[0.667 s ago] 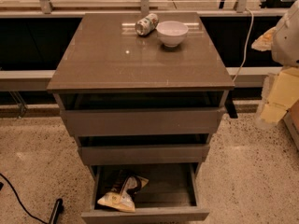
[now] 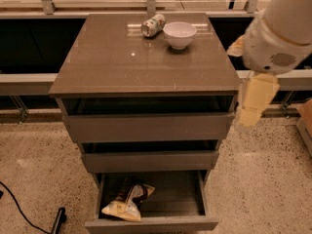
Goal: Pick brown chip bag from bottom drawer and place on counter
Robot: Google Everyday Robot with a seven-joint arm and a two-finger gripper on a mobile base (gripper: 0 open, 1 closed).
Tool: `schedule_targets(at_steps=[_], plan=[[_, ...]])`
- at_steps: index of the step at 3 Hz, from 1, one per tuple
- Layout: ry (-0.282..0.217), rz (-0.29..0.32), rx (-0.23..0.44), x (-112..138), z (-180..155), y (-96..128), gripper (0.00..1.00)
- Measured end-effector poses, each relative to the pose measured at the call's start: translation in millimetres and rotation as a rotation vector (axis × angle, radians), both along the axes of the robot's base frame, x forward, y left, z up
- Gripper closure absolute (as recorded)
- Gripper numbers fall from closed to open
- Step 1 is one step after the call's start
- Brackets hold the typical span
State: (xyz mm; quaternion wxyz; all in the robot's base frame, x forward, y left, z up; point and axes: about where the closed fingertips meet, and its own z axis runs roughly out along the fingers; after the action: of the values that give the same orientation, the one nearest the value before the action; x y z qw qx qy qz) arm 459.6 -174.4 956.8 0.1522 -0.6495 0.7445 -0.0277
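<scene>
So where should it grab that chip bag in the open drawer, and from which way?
Probably the crinkled middle of the chip bag, coming down from above and the front: it lies crumpled at the left front of the bottom drawer, and the drawer above overhangs the back. The gripper hangs off to the right, higher than the counter.

Speckled terrazzo floor (image 2: pixel 273 179), black cable (image 2: pixel 17 206), metal railing posts (image 2: pixel 46 0) behind.
</scene>
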Motion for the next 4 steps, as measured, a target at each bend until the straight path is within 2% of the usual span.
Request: schedule_targets(at_steps=[1,2,3,4], plan=[[0.003,0.23,-0.022,25.2,-34.6,79.7,0.0],[-0.033,0.502,-0.008,30.8,-68.8,153.9,0.0],[-0.057,0.562,-0.017,31.1,-68.0,159.7,0.0],[0.03,0.61,-0.093,37.8,-101.7,174.0,0.0]])
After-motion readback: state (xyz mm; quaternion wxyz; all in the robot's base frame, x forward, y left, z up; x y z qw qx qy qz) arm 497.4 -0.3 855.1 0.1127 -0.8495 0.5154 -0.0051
